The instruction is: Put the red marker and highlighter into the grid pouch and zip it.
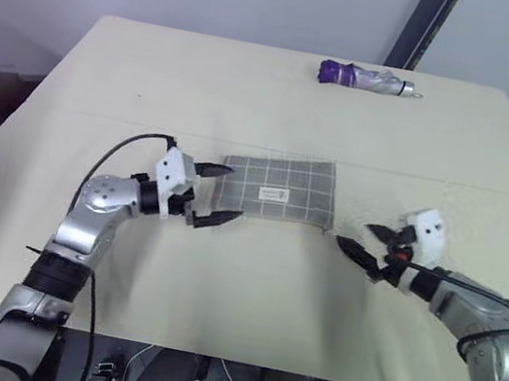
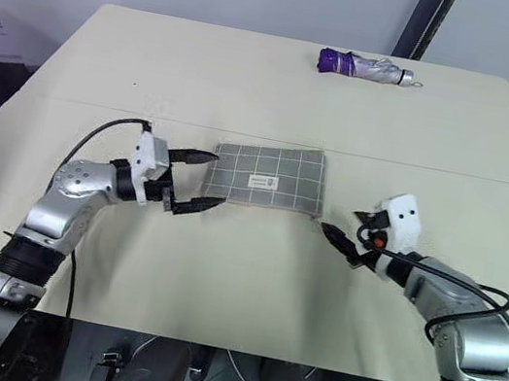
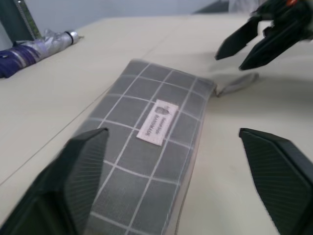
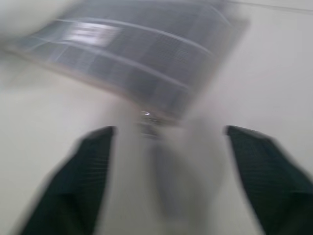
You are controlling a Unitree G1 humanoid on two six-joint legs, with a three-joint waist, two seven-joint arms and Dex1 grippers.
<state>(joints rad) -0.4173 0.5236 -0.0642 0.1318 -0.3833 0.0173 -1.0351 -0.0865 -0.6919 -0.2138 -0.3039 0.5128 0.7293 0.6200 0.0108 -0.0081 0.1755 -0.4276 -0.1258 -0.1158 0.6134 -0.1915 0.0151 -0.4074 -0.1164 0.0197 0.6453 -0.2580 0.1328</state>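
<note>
Both hands hang spread and empty, the left hand [image 1: 212,195] and right hand [image 1: 364,241] flanking the grid pouch [image 1: 279,190], apparently zipped; only a check seems left.

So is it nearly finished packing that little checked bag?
Looks nearly finished: no marker or highlighter lies on the table, and the grid pouch lies flat, seemingly closed. Left gripper and right gripper flank it, fingers open, holding nothing. Little seems left.

surface [image 1: 218,283]: big, pale cream
grid pouch [image 1: 279,188]: lies flat in the middle
purple umbrella [image 1: 363,77]: folded, far side, a bit right
</note>
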